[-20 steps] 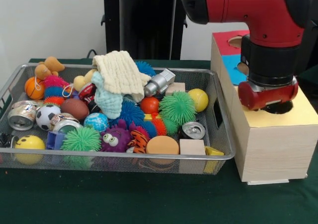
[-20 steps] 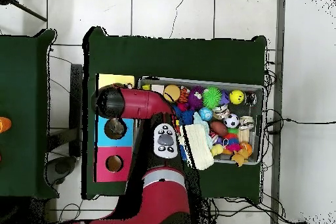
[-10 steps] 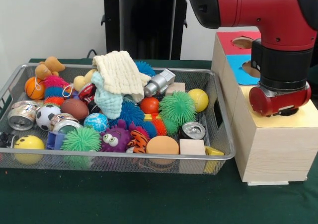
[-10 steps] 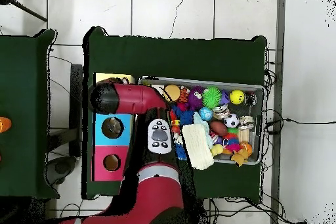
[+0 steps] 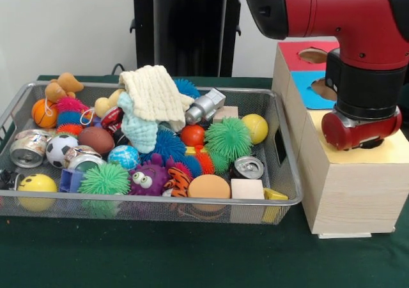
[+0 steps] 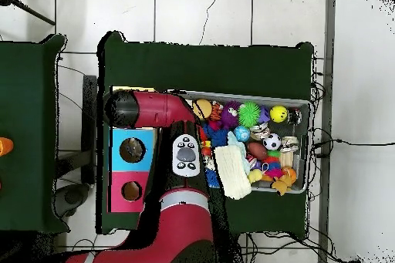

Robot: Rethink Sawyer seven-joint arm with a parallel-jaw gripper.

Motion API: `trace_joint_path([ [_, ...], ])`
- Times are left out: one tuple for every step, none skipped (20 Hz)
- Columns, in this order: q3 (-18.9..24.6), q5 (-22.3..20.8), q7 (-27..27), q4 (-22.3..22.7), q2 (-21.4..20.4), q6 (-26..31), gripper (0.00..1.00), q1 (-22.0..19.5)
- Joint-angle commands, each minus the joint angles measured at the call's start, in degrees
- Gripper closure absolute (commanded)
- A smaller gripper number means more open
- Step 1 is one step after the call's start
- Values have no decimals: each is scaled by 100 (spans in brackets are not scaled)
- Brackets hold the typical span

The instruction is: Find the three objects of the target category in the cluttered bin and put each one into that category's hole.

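The sorting box [image 5: 345, 192] stands just beside the wire bin [image 5: 284, 173], and the gripper [image 5: 363, 142] sits low over the box's yellow panel [image 5: 393, 149], right at that panel's hole. Its fingers are hidden under the red wrist, so I cannot tell whether the pincer is apart or together, or whether it carries anything.

Behind the gripper on the box top come the blue panel [image 5: 307, 87] and then the red panel [image 5: 295, 52], each with its own hole (the blue one's partly covered by the arm [image 5: 319, 10] in the front view; the overhead view shows them clearly).

The bin lies to the side of the gripper, past the box's edge, and is packed full. Nearest the gripper are a yellow ball [image 5: 255, 128], a green spiky ball [image 5: 228, 138], a crushed can [image 5: 248, 167] and a wooden block [image 5: 246, 189]. Farther off are a purple monster toy [image 5: 148, 178], an orange disc [image 5: 209, 187], a soccer ball [image 5: 60, 149] and a smiley ball [image 5: 38, 184]. A cream knitted cloth [image 5: 153, 95] is heaped above the pile, covering things below.

Bare green tablecloth [image 5: 192, 256] runs along the front of the bin and the box.
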Motion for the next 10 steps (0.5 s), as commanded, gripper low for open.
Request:
trace_joint_path([
  [268, -343, 934, -388, 1904, -1667, 0, -409],
  [217, -323, 959, -431, 1920, -1553, 0, -375],
  [191, -305, 962, -464, 1928, -1438, 0, -362],
  [201, -341, 924, -465, 1914, -1437, 0, -368],
  [212, -375, 875, -467, 1903, -1408, 0, -377],
  [167, -368, 927, -475, 1902, -1389, 0, -350],
  [160, -380, 922, -474, 1895, -1365, 0, -346],
  [154, -388, 934, -460, 1883, -1375, 0, -344],
  [148, -396, 946, -446, 1871, -1385, 0, -342],
  [145, -403, 949, -437, 1857, -1376, 0, -342],
])
